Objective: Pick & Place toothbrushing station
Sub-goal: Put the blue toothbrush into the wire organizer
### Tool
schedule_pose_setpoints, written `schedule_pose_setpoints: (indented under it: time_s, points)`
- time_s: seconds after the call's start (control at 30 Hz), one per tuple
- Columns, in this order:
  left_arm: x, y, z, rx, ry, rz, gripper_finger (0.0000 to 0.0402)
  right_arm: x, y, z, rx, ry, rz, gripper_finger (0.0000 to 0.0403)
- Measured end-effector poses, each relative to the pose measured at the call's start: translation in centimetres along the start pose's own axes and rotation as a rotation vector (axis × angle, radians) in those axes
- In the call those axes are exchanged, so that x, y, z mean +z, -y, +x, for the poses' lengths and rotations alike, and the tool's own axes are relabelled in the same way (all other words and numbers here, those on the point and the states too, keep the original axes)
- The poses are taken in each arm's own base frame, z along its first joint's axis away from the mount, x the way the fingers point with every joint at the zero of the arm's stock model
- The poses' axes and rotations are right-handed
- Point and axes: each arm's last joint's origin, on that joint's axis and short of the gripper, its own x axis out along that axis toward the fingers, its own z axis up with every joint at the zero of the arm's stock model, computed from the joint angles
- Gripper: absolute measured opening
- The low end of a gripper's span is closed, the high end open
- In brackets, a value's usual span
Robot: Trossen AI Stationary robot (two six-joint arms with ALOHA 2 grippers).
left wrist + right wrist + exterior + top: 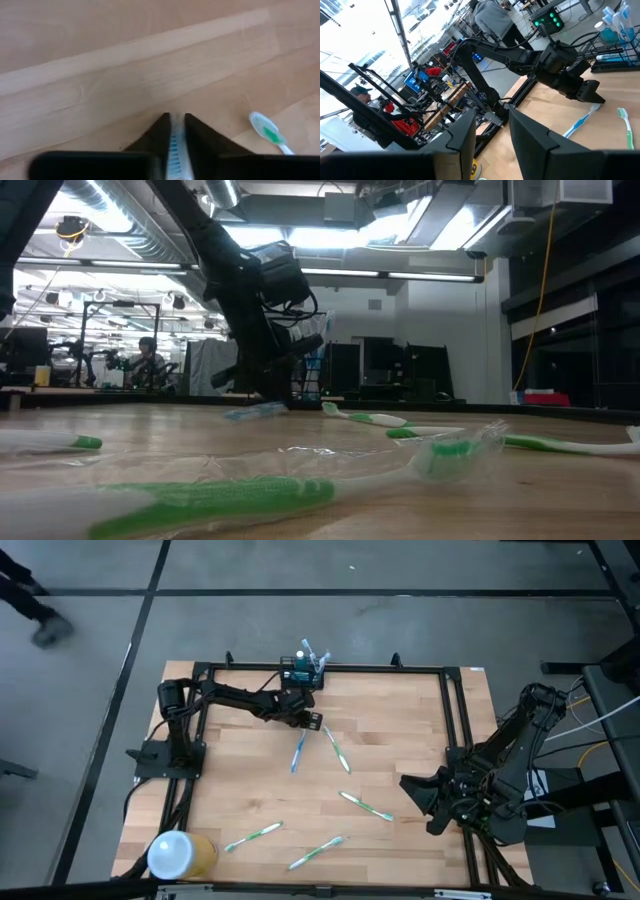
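The left gripper (312,721) is pinched narrow on a blue toothbrush (174,147), whose bristled head sits between its fingers (200,137); it hovers near the worktop's far edge, just short of the toothbrushing station (301,673), which stands at the middle of that edge with brushes already upright in it. To do this well, I'd lift straight, tip the brush vertical, line it over a free slot, and let go only once it's seated. The right gripper (418,792) waits, fingers apart, high over the worktop, just inside its right edge
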Motion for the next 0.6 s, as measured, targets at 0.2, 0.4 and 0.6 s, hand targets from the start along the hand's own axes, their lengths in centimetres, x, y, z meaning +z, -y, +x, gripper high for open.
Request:
schedule_pose_setpoints:
  time_s: [0.2, 0.4, 0.6]
  points:
    - [0.4, 0.4, -0.1, -0.055, 0.02, -0.022, 0.0003, 0.0, 0.0, 0.0, -0.002, 0.002, -0.001, 0.012]
    - [2.0, 2.1, -2.7, -0.217, 0.166, -0.088, 0.0002, 0.0, 0.0, 0.0, -0.002, 0.002, -0.003, 0.012]
    - [3.8, 3.7, -8.0, -0.333, 0.437, -0.124, 0.0002, 0.0, 0.1, 0.0, -0.011, 0.014, -0.008, 0.012]
